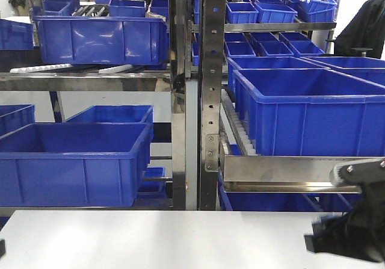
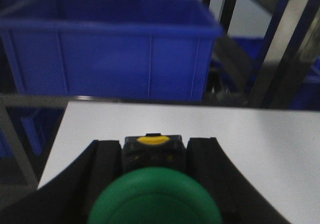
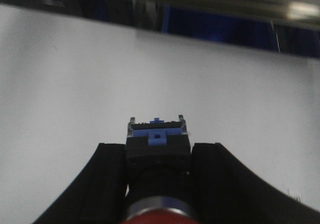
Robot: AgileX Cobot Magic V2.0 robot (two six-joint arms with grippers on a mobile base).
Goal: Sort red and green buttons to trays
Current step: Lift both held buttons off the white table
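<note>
Left gripper (image 2: 155,144) clamps the green button (image 2: 155,199); right gripper (image 3: 158,146) clamps the red button (image 3: 159,176). Each long axis lies along the fingers (image 2: 100,176): smooth round cap toward the wrist, blocky dark body pointing forward.

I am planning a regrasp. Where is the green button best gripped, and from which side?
Grip the green button by its dark boxy body, coming from the cap end, as the left gripper does: the flat sides seat between the fingers, while the round cap would probably slip.
</note>
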